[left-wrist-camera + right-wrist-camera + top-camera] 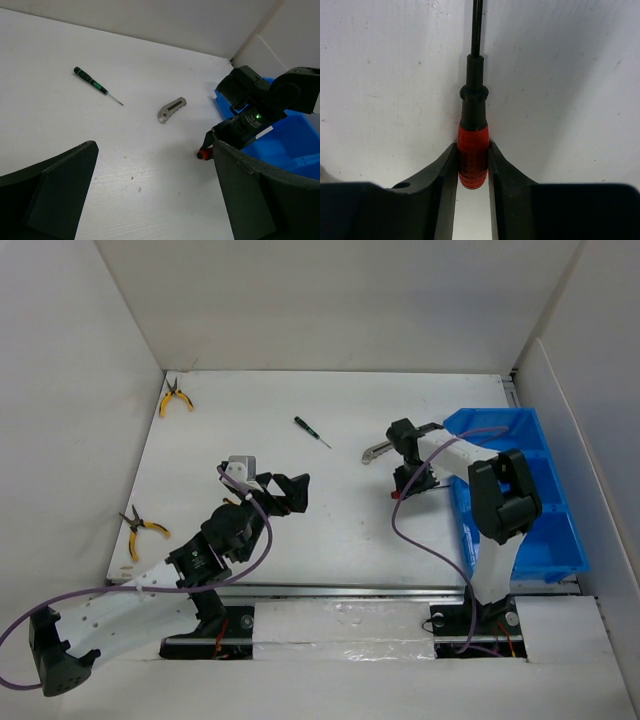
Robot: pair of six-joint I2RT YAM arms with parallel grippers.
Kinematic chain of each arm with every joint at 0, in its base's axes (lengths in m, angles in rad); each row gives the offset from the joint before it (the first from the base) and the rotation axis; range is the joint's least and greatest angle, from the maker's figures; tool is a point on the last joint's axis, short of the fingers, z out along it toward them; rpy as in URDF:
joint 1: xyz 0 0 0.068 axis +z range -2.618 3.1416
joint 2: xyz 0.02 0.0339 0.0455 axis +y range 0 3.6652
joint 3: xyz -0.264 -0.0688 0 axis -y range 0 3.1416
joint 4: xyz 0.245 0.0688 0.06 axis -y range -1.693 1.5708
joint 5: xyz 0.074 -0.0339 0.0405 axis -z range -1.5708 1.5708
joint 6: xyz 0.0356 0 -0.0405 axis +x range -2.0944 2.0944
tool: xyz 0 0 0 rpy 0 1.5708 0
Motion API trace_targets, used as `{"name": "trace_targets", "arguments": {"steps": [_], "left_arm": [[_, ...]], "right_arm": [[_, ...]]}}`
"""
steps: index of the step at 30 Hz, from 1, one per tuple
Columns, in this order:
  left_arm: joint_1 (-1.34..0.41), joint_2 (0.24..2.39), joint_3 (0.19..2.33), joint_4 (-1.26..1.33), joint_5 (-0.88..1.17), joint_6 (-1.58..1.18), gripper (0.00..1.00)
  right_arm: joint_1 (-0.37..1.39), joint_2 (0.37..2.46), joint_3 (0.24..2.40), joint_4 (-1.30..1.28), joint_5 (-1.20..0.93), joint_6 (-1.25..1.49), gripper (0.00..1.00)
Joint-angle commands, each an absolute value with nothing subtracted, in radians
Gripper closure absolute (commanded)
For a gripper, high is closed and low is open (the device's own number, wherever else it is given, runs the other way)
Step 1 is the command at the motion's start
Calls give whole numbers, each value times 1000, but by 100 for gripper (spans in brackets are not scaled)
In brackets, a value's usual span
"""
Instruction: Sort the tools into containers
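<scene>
My right gripper [472,147] is shut on the red handle of a slim screwdriver [473,135], whose dark shaft points away over the white table. In the top view this gripper [403,485] is just left of the blue bin [545,502]. The red handle end also shows in the left wrist view [203,154]. A grey utility knife [375,453] lies beside the right wrist. A dark screwdriver [311,432] lies mid-table. Two yellow-handled pliers lie at the far left [175,398] and the near left [143,528]. My left gripper [290,492] is open and empty over bare table.
White walls enclose the table on the left, back and right. A purple cable [420,540] hangs from the right arm down to its base. The left wrist view shows the knife [173,108], the dark screwdriver [95,86] and the bin [295,140] behind the right arm.
</scene>
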State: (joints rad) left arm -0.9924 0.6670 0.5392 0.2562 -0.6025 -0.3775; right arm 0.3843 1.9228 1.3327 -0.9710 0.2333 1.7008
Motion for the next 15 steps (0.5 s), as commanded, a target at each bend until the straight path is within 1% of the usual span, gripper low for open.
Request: {"name": "trace_targets", "arguments": {"steps": [1,5,9,13,15], "left_arm": [[-989,644,572,284,-604,-388,1],[-989,646,574,281,-604,-388,1],[-989,643,574,273,-623,-390,1],[-989,644,568,279,-638,-387,1],[-989,649,572,276,-644,-387,1]], "right_arm": [[425,1896,1293,-937,190,1683,100],[559,1810,1333,-907,218,1645,100],[626,1708,1420,-859,239,1545,100],[623,1592,1528,-965,499,1594,100],[580,1560,1583,-1012,541,1595,100]]}}
